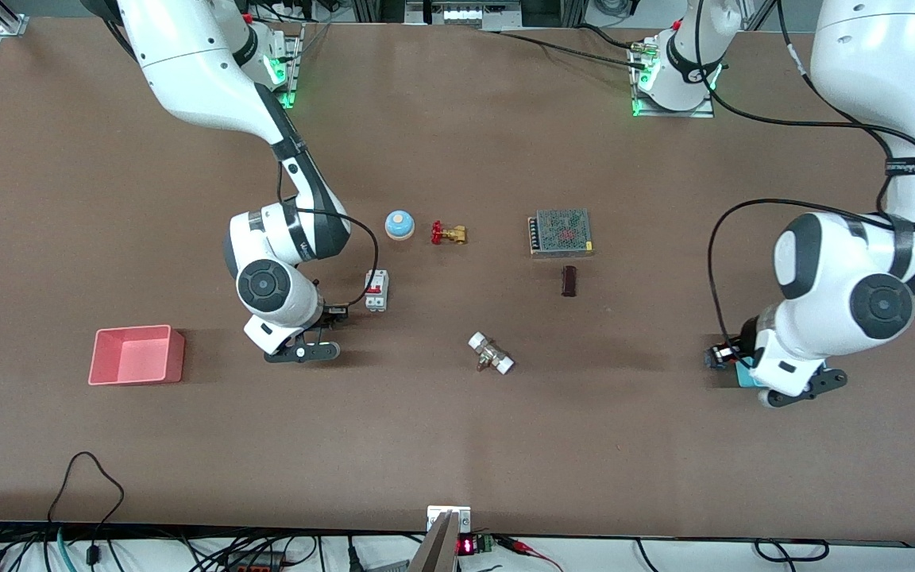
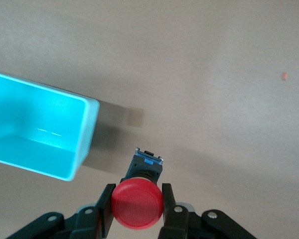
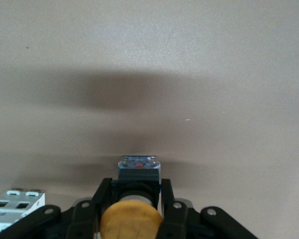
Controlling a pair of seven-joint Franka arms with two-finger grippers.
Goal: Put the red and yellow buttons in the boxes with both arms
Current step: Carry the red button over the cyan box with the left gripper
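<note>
**Both buttons gripped, boxes not reached**

Left hand (image 2: 137,209) pinches red button (image 2: 137,204) beside cyan box (image 2: 84,132), lower right of frame. Right hand (image 3: 131,211) pinches yellow button (image 3: 131,221); pink box (image 1: 137,355) sits lower left, well apart.

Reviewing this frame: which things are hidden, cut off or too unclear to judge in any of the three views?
- Cyan box: cut off by the left wrist view's edge; in the front view the left arm covers most of it.
- Yellow button: cap cut off by the right wrist view's edge; in the front view the right gripper hides it.
- Red button: only a speck in the front view, under the left gripper.
- Pink-red box: in neither wrist view.
</note>
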